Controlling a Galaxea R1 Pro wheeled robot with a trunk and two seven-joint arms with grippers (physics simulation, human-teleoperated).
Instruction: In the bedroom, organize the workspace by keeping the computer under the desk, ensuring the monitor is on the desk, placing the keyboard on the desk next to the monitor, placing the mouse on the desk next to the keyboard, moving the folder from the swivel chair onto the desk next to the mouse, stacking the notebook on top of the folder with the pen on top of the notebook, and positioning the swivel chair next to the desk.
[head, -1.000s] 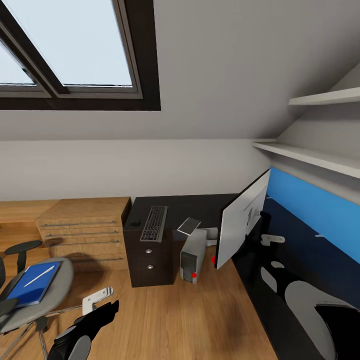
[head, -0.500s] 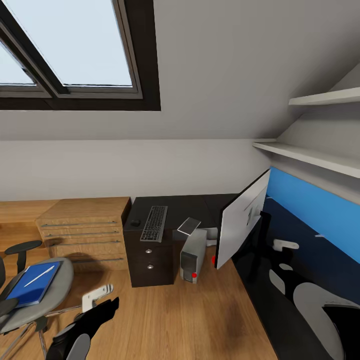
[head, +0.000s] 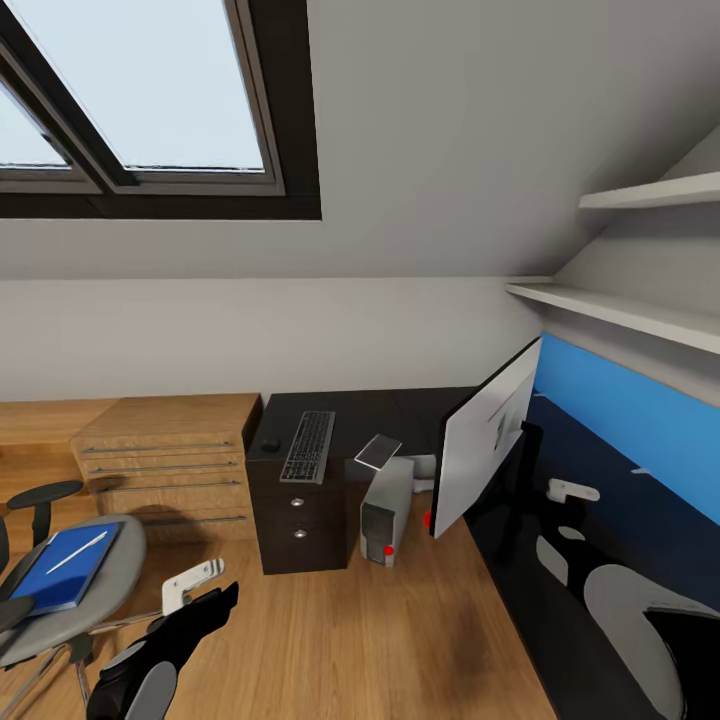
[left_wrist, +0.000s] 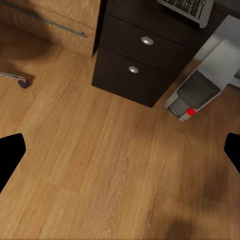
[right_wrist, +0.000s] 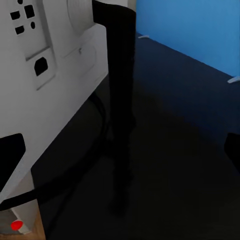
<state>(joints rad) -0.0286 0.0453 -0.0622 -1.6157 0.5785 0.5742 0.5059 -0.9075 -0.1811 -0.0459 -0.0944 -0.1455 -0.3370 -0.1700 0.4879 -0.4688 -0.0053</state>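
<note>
My left gripper (left_wrist: 120, 152) hangs wide open over the bare wood floor (left_wrist: 100, 170), fingertips far apart, touching and holding nothing. My right gripper (right_wrist: 120, 150) is likewise spread open above the black desk (head: 380, 408), near the back of the monitor (head: 485, 440), with nothing between its fingers.

The monitor stands on the desk along the blue back panel (head: 620, 410), its pale rear side facing me. The keyboard (head: 308, 446) lies on the desk's far end above the dark drawers (head: 298, 520), overhanging the front edge a little, with the mouse (head: 269, 445) just beside it near the left edge. The computer (head: 386, 510) stands on the floor in the desk's inner corner, right beside the drawers.

The swivel chair (head: 100, 590) sits well apart from the desk. On its seat lies the blue folder (head: 60, 575), and the white pen (head: 78, 552) rests on top of that stack
</note>
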